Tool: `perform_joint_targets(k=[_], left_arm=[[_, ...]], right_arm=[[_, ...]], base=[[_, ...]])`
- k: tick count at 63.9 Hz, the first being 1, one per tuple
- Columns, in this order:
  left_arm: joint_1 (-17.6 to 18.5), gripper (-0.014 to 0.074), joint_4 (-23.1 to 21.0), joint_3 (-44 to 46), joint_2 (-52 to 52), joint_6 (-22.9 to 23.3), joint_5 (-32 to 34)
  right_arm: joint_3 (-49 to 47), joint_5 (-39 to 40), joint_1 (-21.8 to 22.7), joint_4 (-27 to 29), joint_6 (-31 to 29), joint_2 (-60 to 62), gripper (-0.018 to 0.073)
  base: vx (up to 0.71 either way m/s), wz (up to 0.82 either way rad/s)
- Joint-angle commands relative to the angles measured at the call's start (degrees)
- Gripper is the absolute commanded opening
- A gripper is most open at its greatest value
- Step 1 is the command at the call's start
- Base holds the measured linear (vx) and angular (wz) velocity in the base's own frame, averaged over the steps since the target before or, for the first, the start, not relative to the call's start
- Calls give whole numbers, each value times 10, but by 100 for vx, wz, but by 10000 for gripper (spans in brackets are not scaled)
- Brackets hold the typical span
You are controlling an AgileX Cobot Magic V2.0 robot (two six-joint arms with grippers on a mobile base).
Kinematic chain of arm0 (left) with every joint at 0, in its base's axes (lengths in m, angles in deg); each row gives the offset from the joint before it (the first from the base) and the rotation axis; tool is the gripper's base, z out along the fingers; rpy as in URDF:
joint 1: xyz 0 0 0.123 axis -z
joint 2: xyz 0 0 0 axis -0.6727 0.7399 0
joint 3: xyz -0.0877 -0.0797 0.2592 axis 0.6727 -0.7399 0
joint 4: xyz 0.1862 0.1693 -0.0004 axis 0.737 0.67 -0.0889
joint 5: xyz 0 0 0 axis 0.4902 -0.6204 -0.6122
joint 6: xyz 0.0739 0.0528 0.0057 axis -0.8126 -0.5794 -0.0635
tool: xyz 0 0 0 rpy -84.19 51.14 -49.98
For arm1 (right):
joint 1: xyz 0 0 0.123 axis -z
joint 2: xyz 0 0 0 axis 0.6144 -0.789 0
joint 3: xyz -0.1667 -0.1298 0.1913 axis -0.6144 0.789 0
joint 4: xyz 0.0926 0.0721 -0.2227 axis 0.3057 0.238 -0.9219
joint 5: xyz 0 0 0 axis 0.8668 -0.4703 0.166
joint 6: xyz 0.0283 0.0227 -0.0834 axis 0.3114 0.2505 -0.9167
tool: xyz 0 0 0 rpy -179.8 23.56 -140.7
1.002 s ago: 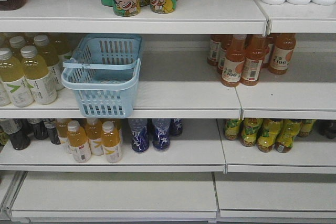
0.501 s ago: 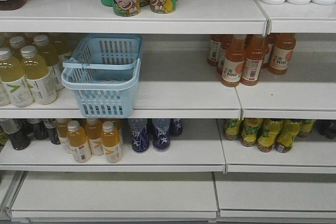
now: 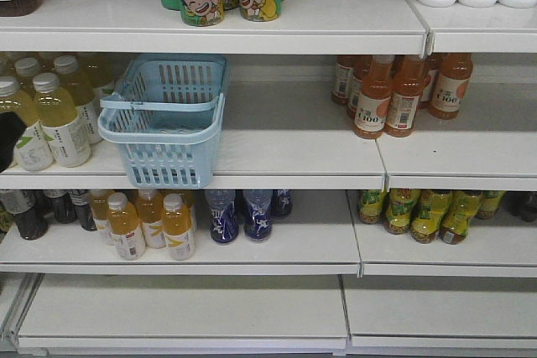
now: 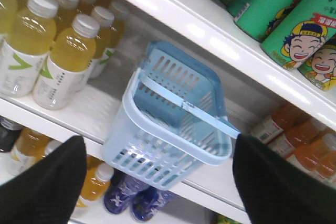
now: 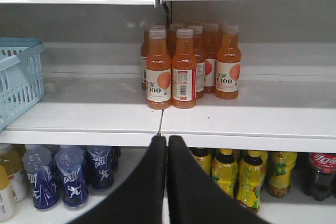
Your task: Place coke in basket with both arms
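- Holding my left gripper (image 4: 157,141) spread wide before the basket (image 4: 152,162), ready to steady it.
- My right gripper (image 5: 167,141) sits pinched empty; the coke (image 5: 320,174) stands below-right of the basket.

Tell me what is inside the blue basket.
Nothing shows inside the basket: the left wrist view sees only bare slotted walls and floor, no bottle. One handle lies across the opening, and the near rim hides the floor strip below it.

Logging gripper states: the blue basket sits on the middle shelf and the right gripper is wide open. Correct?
No: the basket sits on the middle shelf, but the right gripper is shut, not open, as the right wrist view shows.
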Motion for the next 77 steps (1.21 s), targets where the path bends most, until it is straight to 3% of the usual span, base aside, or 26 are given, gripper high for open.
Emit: perform_joint_targets(k=[1, 15, 28, 46, 62, 77], left_arm=[[28, 556, -5, 53, 47, 16, 46], [78, 556, -5, 126, 180, 56, 91], [84, 556, -5, 181, 278, 193, 163], [84, 556, -4, 243, 359, 353, 166], [84, 556, 0, 269, 401, 417, 180], [84, 556, 0, 305, 435, 419, 178]], right_arm=[[6, 42, 2, -2, -4, 10, -9], [6, 42, 2, -2, -4, 10, -9], [6, 42, 2, -2, -4, 10, -9], [6, 42, 2, -2, -4, 10, -9], [6, 42, 2, -2, -4, 10, -9], [6, 42, 2, -2, -4, 10, -9]], base=[[0, 0], [0, 0], [0, 0], [0, 0], [0, 0], [0, 0]])
